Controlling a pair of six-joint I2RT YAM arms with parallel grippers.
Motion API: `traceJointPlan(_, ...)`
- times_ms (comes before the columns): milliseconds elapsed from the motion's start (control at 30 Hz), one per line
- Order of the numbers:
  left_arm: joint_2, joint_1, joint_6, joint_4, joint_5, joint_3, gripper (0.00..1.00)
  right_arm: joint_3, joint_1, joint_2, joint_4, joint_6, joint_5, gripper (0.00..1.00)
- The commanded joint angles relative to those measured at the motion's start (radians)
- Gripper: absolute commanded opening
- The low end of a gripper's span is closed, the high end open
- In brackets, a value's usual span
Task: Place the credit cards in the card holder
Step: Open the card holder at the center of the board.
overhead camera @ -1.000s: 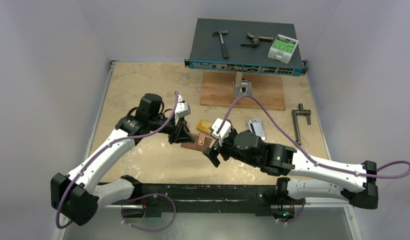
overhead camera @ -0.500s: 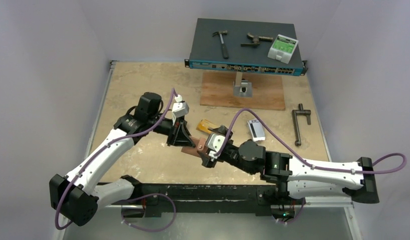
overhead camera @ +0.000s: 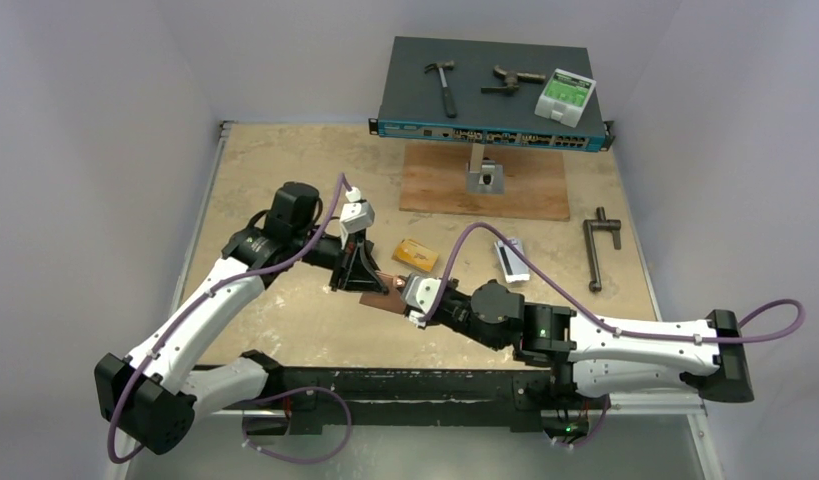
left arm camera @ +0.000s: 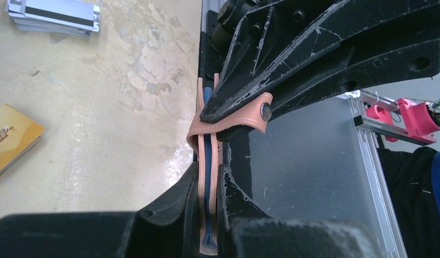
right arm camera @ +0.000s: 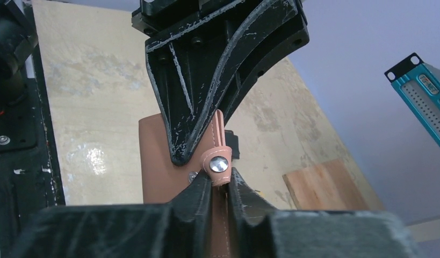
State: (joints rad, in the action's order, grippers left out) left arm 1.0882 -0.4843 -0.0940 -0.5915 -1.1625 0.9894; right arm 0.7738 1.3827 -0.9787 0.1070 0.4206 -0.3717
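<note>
**Right gripper (right arm camera: 220, 188) nips card holder (right arm camera: 153, 156) by the snap tab (right arm camera: 217, 164); left gripper (left arm camera: 209, 174) braces it**

The right gripper's jaws stand narrow, pinched on the edge of the salmon-pink card holder just under the studded tab. The left gripper faces it, also drawn in tight, clamped across the opposite end. The holder sits edge-up between the two, near the front of the table (overhead camera: 285, 160). A dark blue strip shows between its leaves in the left wrist view; whether that is a card or lining cannot be told.

An orange-gold card (overhead camera: 415, 255) lies on the table just beyond the holder. A silver-grey stack (overhead camera: 510, 258) lies farther to the right, well apart from both grippers.

The step in hand looks like opening the holder. To do it well, the left gripper's clamp should stay firm only until the right gripper has closed on the holder. The right gripper should take only the tab or one leaf, not both, and keep it steady as the left gripper opens. An early pull could drag the whole holder out of the left gripper, or slip off the thin leather. The slots should end up facing the loose cards.
</note>
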Motion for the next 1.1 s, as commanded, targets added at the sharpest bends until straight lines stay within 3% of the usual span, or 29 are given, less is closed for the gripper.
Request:
traceJointPlan(0,-0.022,-0.025,-0.054,-0.037,-0.073,0.033,0.00,0.076,-0.008,-0.028,-0.001,-0.055,0.032,0.04)
traceJointPlan(233,-0.014,-0.038,-0.134,-0.099,-0.042,0.045,0.02,0.105,-0.009,-0.027,-0.051,-0.138,0.084,0.00)
traceJointPlan(267,-0.013,-0.042,-0.138,-0.101,-0.037,0.046,0.13,0.105,-0.010,-0.024,-0.052,-0.151,0.087,0.00)
traceJointPlan(333,-0.017,-0.047,-0.165,-0.112,-0.013,0.049,0.50,0.104,-0.009,-0.019,-0.053,-0.185,0.080,0.00)
traceJointPlan(400,-0.019,-0.047,-0.180,-0.111,0.016,0.051,0.63,0.099,-0.010,-0.020,-0.048,-0.218,0.051,0.00)
traceJointPlan(467,-0.023,-0.048,-0.204,-0.123,0.043,0.060,0.90,0.089,-0.012,-0.024,-0.040,-0.262,-0.001,0.00)
traceJointPlan(500,-0.025,-0.047,-0.216,-0.126,0.060,0.065,0.94,0.083,-0.014,-0.028,-0.034,-0.289,-0.033,0.00)
traceJointPlan(667,-0.042,-0.045,-0.311,-0.187,0.224,0.104,1.00,0.056,-0.056,-0.108,-0.085,-0.466,-0.186,0.00)
traceJointPlan(867,-0.115,-0.044,-0.302,-0.139,0.559,0.071,1.00,0.102,-0.086,-0.290,-0.285,-0.698,-0.289,0.00)
traceJointPlan(1067,-0.231,-0.043,-0.390,-0.207,0.562,-0.017,1.00,0.185,-0.093,-0.523,-0.489,-0.902,-0.379,0.00)
